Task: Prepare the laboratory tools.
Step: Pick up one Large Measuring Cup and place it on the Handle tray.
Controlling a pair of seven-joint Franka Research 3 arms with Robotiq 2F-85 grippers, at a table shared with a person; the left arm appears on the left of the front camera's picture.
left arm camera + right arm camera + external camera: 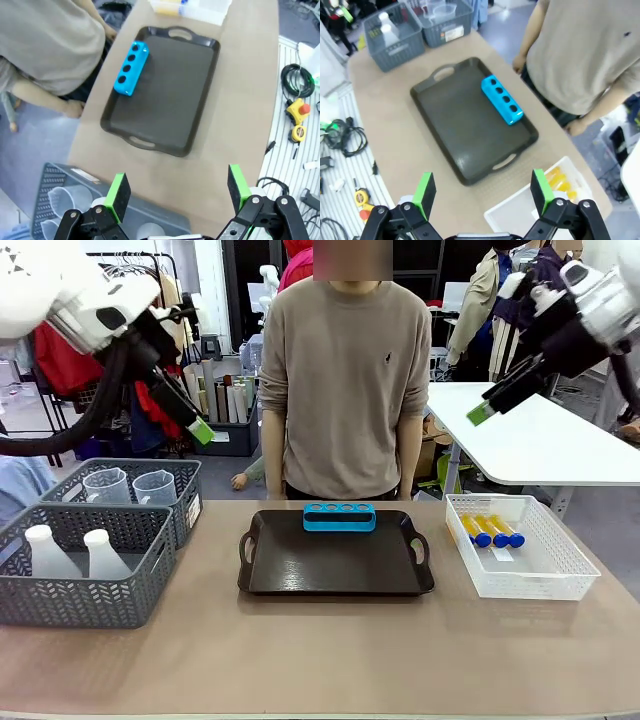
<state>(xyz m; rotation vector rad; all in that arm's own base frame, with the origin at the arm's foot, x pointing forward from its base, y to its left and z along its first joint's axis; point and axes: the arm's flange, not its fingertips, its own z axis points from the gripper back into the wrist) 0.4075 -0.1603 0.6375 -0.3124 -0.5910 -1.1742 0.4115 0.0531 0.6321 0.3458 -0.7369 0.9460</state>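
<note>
A small blue four-hole rack (339, 517) (131, 68) (501, 100) lies at the far edge of a black tray (335, 560), its holes empty. Yellow-filled tubes with blue caps (492, 531) (559, 182) lie in the white lattice basket (520, 565). Two clear measuring beakers (132, 486) stand in the rear grey basket and two white flasks (75, 552) in the front one. My left gripper (203, 430) (177, 192) hangs open high over the left baskets. My right gripper (480, 412) (482, 192) hangs open high at the right.
A person in a beige sweater (345, 370) stands at the far side, arms down. The two grey mesh baskets (90, 590) fill the table's left end. Bare tabletop (330, 660) stretches in front of the tray. Cables and tools (295, 100) lie beyond the table's near edge.
</note>
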